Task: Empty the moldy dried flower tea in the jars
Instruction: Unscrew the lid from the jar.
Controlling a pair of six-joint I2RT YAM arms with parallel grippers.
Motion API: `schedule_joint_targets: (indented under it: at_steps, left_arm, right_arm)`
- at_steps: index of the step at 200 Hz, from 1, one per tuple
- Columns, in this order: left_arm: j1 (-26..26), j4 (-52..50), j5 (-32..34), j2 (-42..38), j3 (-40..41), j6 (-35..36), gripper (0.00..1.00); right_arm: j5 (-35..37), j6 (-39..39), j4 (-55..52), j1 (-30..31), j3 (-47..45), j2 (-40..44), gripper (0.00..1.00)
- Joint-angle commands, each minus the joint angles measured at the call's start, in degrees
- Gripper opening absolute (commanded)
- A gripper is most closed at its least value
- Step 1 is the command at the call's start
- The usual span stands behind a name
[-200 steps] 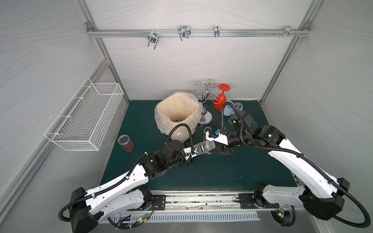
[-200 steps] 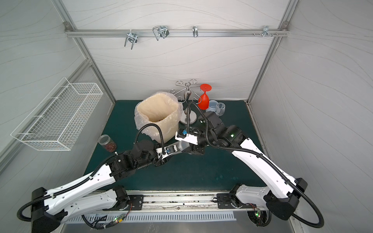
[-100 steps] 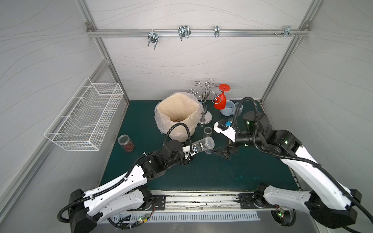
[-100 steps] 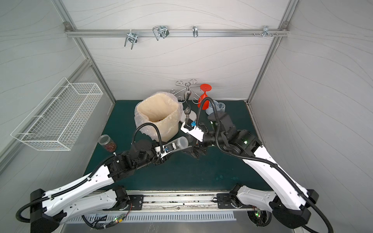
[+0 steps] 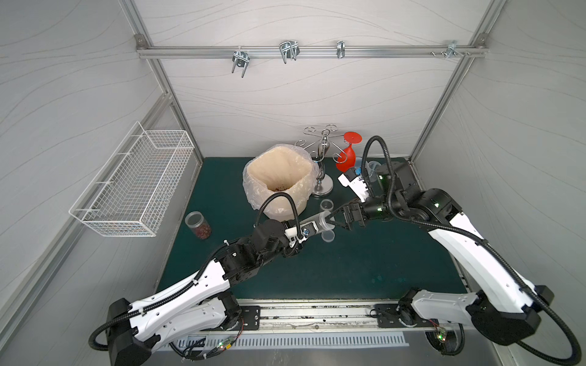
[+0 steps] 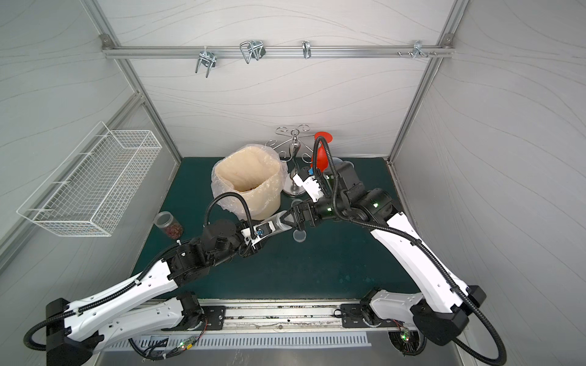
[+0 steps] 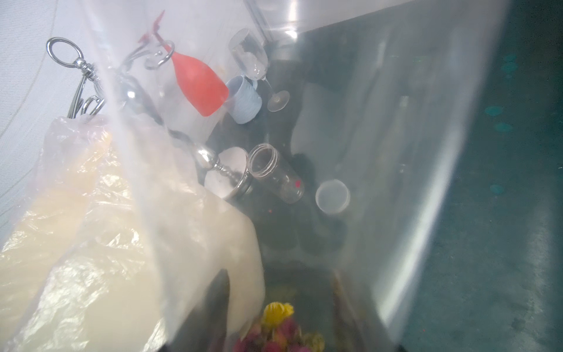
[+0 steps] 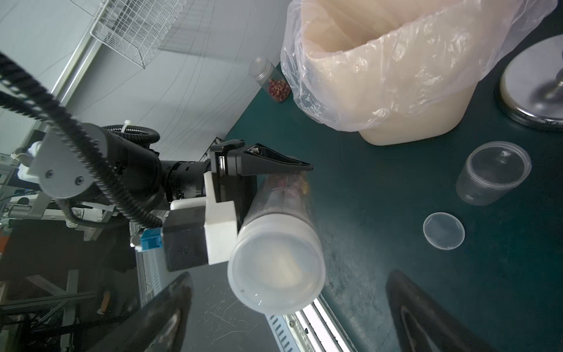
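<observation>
Gripping the tall jar (image 8: 283,210) level above the tabletop (image 5: 348,269), the left tool (image 5: 312,225) is clamped on its body, with dried flower tea (image 8: 286,183) inside and the lid (image 8: 275,268) on. The right tool (image 5: 332,221) is spread wide on either side of that lid, not pinching it. One short jar (image 5: 326,204) stands empty by its loose lid (image 5: 328,236). The bin (image 5: 304,177) holds some tea. A third jar (image 5: 198,224), well apart, is unemptied.
</observation>
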State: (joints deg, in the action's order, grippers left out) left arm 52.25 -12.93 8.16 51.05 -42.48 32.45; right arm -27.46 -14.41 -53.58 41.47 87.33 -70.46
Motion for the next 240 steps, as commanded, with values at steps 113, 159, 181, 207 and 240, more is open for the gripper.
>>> schedule_joint_targets:
  at_steps: [113,159,181,207,240]
  left_arm:
    - [0.66,2.05,0.72,0.24,-0.50,1.13,0.00]
    - [0.75,0.77,-1.08,1.15,-1.01,1.00,0.00]
    - [0.75,-0.57,-3.35,1.53,-1.46,0.95,0.00]
    - [0.84,-1.50,-6.39,0.94,-1.48,1.17,0.00]
    - [0.84,-1.28,-6.61,0.63,-1.38,1.19,0.00]
  right_arm:
    - [1.46,0.96,-1.61,5.28,2.25,-3.80,0.47]
    - [1.95,26.41,-2.59,6.13,3.07,-4.50,0.23]
    - [3.66,47.31,-2.67,7.69,-0.38,-2.42,0.17]
    - [8.88,59.72,-0.20,9.76,-3.22,-0.25,0.17]
    - [6.86,60.87,-1.04,9.85,-1.67,-1.30,0.25]
